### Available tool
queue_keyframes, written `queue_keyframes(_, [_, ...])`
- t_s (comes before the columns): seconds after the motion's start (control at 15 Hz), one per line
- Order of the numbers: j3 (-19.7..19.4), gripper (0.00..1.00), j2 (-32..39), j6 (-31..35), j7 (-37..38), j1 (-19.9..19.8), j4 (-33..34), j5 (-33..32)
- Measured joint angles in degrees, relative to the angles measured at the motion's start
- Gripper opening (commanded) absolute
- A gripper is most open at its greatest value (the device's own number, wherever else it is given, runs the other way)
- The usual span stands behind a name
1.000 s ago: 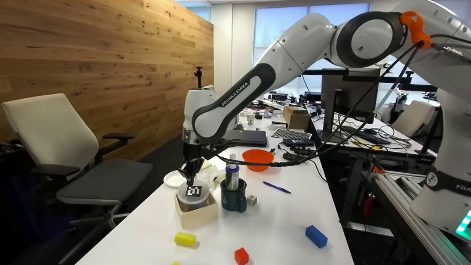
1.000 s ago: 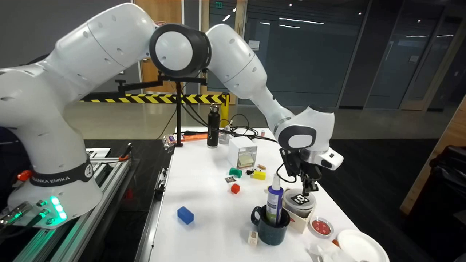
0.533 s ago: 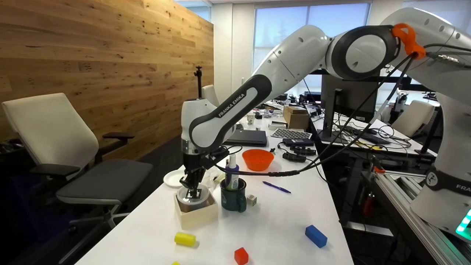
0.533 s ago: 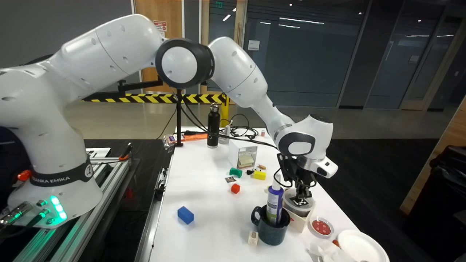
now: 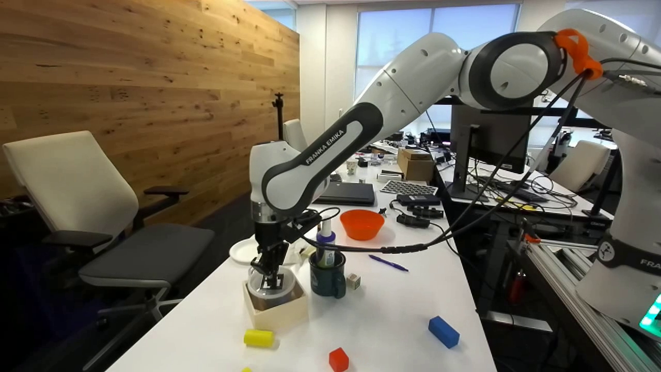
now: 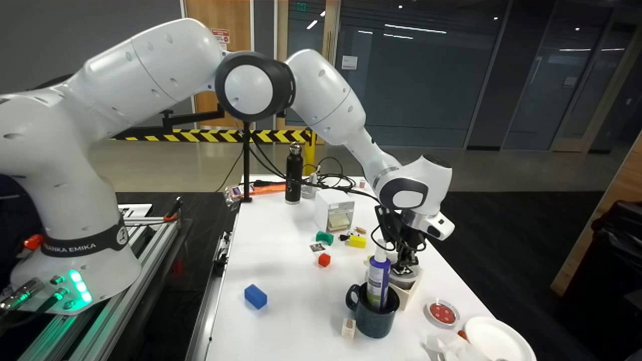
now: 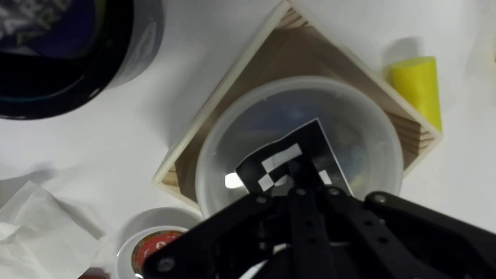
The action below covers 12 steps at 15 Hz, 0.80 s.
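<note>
The tub (image 5: 269, 300) sits upright, lid (image 7: 300, 108) facing up, under the tool (image 7: 303, 170).

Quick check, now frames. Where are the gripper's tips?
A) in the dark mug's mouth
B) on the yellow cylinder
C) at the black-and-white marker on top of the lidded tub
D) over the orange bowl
C: in the wrist view the shut gripper overlaps the black-and-white marker on the lidded tub, which stands in the wooden box.
</note>
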Motion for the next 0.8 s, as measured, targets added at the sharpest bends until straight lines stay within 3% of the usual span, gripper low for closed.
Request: queue_keyframes(0.8, [1.35,0.00,-0.99,-1.28,0.00,1.54,-1.77,0.00])
